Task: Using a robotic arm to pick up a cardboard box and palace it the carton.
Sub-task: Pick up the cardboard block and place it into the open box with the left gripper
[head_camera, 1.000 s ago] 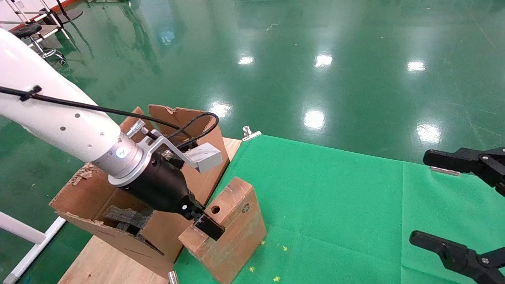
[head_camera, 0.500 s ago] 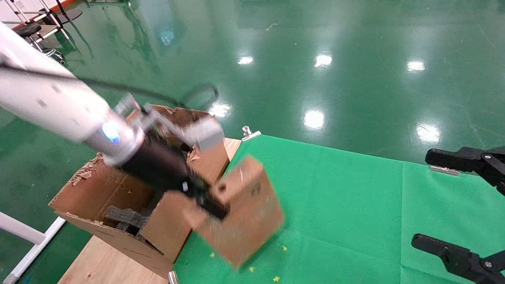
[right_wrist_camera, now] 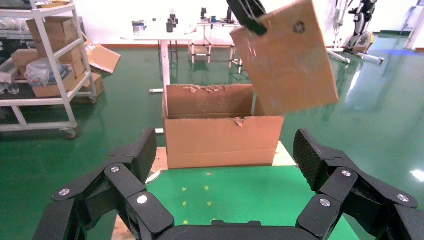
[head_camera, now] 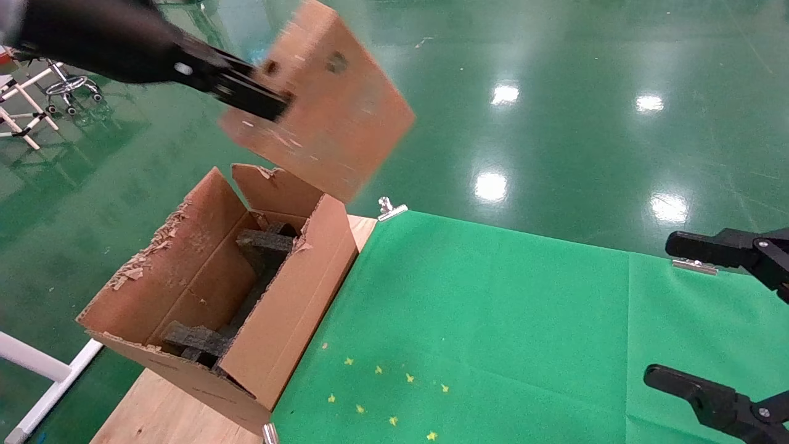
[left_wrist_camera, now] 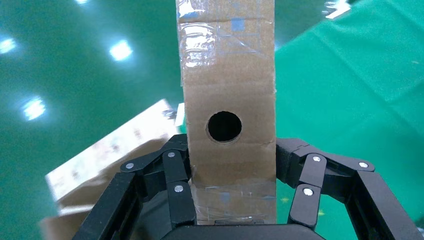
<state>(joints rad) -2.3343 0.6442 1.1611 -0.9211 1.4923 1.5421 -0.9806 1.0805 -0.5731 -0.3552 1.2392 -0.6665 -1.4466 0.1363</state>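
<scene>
My left gripper (head_camera: 271, 102) is shut on the small brown cardboard box (head_camera: 327, 105) and holds it tilted, high in the air above the far end of the carton. The left wrist view shows the box (left_wrist_camera: 227, 90) with its round hole clamped between both black fingers (left_wrist_camera: 175, 175). The large open carton (head_camera: 290, 308) with torn flaps stands on the table's left end, with black foam blocks (head_camera: 265, 240) inside. The right wrist view shows the box (right_wrist_camera: 287, 60) hanging above the carton (right_wrist_camera: 222, 135). My right gripper (head_camera: 684, 314) is open and empty at the far right.
A green mat (head_camera: 493, 308) with small yellow marks (head_camera: 382, 394) covers the table. A wooden board (head_camera: 166, 413) lies under the carton. A metal clip (head_camera: 388, 208) sits at the mat's far corner. A shelf rack with boxes (right_wrist_camera: 45, 60) stands beyond the table.
My left gripper has lifted the cardboard box off the green mat and swung it up and back, to above the carton. The right gripper has not moved.
</scene>
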